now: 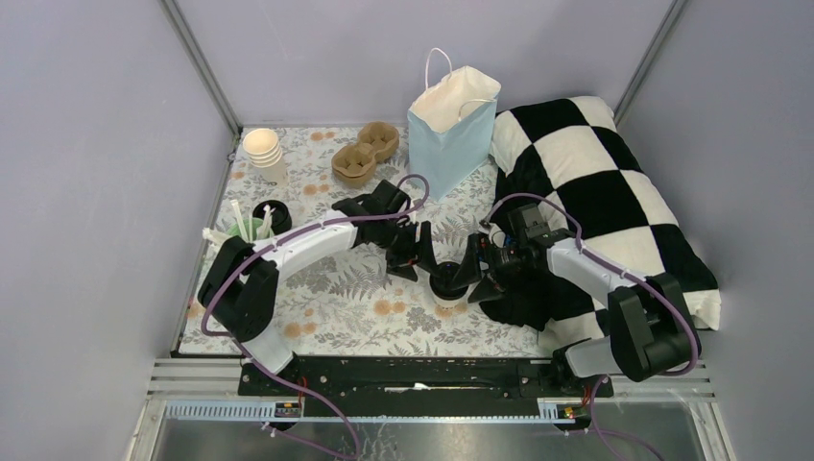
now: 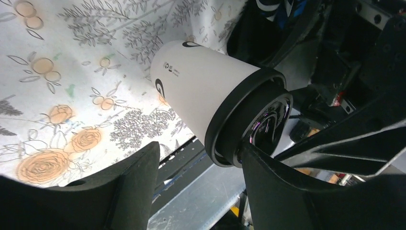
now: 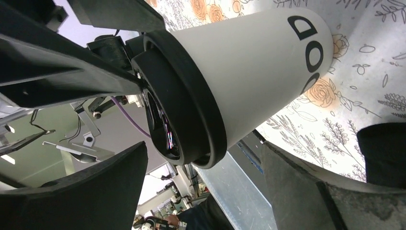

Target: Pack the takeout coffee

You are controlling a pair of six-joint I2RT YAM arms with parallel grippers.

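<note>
My right claw [image 3: 203,158] looms closest, its fingers spread wide either side of the cup [image 3: 258,67].
The cup stands upright on the worktop [image 1: 336,298], lid [image 2: 239,120] up, flanked by both claws. My left claw [image 2: 198,148] is released too, one finger at the lid rim. The right straddles it more squarely, I judge; the bag [image 1: 451,130] waits straight behind.

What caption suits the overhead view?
Left tool and right tool flank a black-lidded cup on a flowery table; blue bag behind.

Lab booth, grey walls [image 1: 86,144], aluminium frame [image 1: 197,58]
</note>
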